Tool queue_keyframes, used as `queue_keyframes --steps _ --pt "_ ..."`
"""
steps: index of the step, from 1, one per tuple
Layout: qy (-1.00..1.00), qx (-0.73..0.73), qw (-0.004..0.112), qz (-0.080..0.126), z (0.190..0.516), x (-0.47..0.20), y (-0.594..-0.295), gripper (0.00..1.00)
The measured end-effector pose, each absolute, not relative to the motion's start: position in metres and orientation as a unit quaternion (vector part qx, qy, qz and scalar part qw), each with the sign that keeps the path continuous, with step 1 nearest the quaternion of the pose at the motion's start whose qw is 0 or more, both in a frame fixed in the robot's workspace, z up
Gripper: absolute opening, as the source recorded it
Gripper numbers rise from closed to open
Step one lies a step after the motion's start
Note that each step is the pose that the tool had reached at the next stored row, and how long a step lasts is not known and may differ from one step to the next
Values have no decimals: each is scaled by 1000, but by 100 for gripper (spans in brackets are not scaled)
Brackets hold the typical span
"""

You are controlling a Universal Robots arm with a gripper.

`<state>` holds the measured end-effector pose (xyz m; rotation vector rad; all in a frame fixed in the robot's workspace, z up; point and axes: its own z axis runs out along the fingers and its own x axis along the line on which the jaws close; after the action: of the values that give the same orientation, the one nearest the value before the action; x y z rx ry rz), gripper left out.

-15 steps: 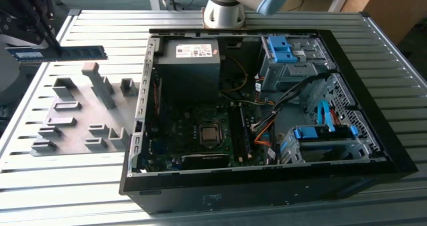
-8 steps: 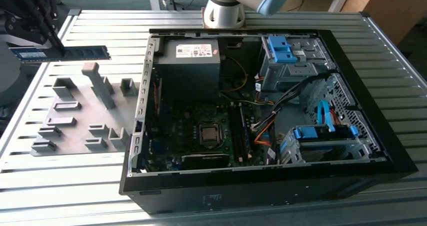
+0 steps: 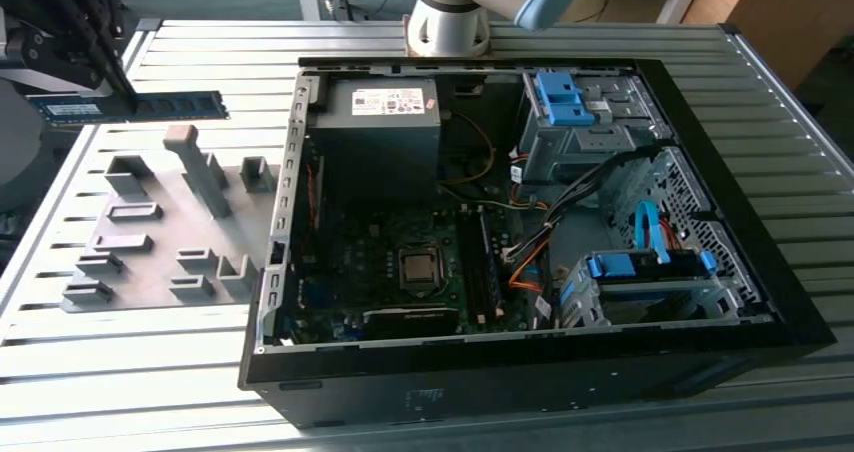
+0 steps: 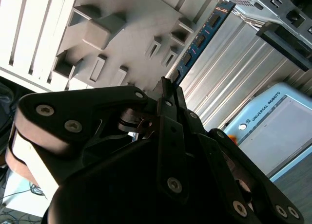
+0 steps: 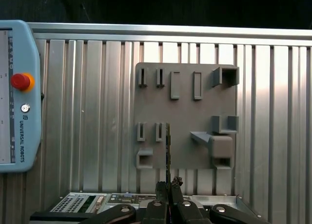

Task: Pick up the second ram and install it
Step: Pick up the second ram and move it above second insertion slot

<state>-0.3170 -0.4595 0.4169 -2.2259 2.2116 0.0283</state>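
The second ram [image 3: 140, 107], a thin blue board with dark chips, hangs level in the air at the exterior view's far left, above the grey holder plate [image 3: 147, 242]. My gripper [image 3: 114, 97] is shut on the middle of it. In the second wrist view the ram [image 4: 200, 39] sticks out from the fingertips [image 4: 163, 87] over the plate. The first wrist view has the ram [image 5: 167, 146] edge-on above my gripper [image 5: 168, 186]. The open computer case [image 3: 287, 222] lies to the exterior view's right, with its motherboard [image 3: 387, 262] exposed.
Upright grey blocks [image 3: 200, 167] rise from the holder plate. A teach pendant [image 5: 14, 97] lies on the slatted table beside the plate. The arm's base [image 3: 447, 17] stands behind the case. Blue drive-bay latches [image 3: 561, 97] and loose cables [image 3: 534, 242] are inside the case.
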Motion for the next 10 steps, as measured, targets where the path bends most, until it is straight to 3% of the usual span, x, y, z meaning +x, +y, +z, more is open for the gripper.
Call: queue_keyframes --steps 10 --pt "705 -709 2 9 417 -310 -460 14"
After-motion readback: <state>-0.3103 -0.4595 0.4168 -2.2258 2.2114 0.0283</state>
